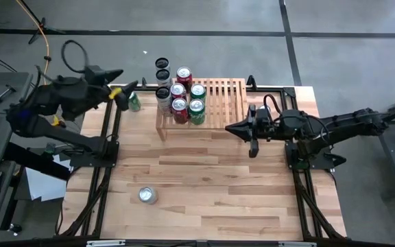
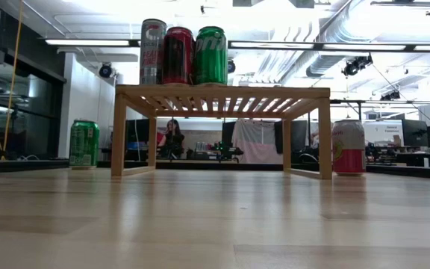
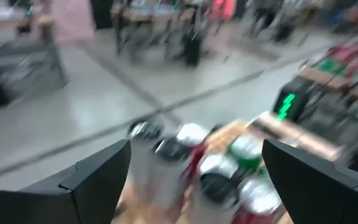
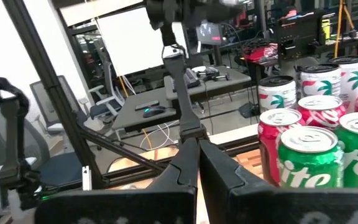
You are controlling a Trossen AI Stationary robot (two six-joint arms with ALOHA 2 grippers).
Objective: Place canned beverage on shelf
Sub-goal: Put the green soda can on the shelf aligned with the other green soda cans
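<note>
The light-wood slatted shelf (image 1: 218, 103) (image 2: 222, 93) stands at the table's far middle. Several cans (image 1: 180, 96) (image 2: 185, 56) (image 4: 309, 155) stand upright on its left half. A green can (image 1: 134, 102) (image 2: 84, 143) stands on the table left of the shelf. Another can (image 1: 147, 195) sits on the table near the front left. My left gripper (image 1: 123, 92) (image 3: 196, 149) hovers open, left of the shelf and beside the green can, with nothing between its fingers. My right gripper (image 1: 233, 127) (image 4: 196, 155) is shut and empty, just right of the shelf's near side.
A pale can with pink print (image 2: 348, 147) stands on the table by the shelf's right legs. The shelf's right half (image 1: 228, 103) is bare slats. Black arm frames (image 1: 108, 144) (image 1: 300, 171) run along both table sides. Bare tabletop (image 1: 211, 178) lies between them.
</note>
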